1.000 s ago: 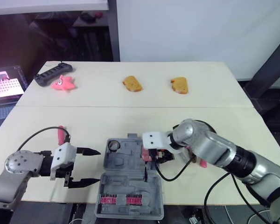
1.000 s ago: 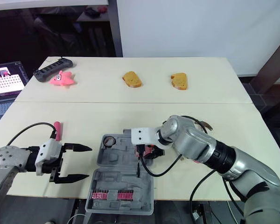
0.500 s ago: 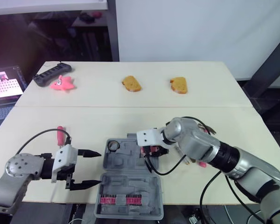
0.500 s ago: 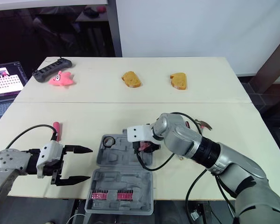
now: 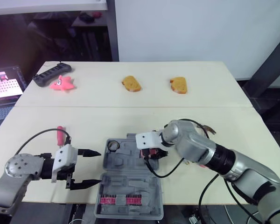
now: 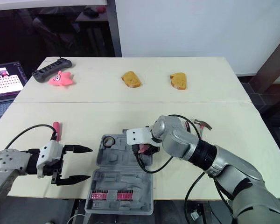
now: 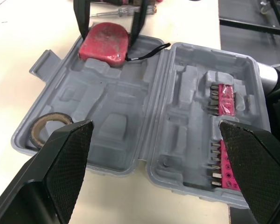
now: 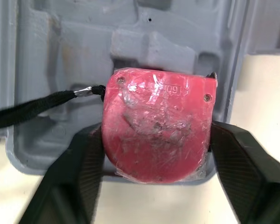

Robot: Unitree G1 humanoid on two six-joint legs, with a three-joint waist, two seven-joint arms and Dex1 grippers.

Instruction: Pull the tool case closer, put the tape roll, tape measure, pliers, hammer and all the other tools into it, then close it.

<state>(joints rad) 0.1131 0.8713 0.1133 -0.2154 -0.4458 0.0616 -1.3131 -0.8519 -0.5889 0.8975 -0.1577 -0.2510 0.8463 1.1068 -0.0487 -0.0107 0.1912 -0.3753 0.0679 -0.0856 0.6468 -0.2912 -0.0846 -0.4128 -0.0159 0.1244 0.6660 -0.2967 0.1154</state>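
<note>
Now R gripper (image 8: 155, 142) holds tape measure (image 7: 104, 44) — at case (image 7: 126, 112) edge.

The pale surface (image 5: 130, 116) ran in two sections, joined by a straight seam across its width. All items noted lay on the far section.

A black power strip (image 5: 49, 74) lay at an angle near the far left corner. A pink soft toy (image 5: 62, 83) lay just beside it on the near side; contact between the two could not be confirmed.

Two browned bread slices were observed: one (image 5: 131, 84) near the middle, the other (image 5: 179, 85) to its right, well apart.

A lit screen (image 5: 4, 84) stood off the left edge, below surface level. A dark upright post (image 5: 112, 30) stood behind the far edge, with a white wall panel (image 5: 200, 28) to its right.
</note>
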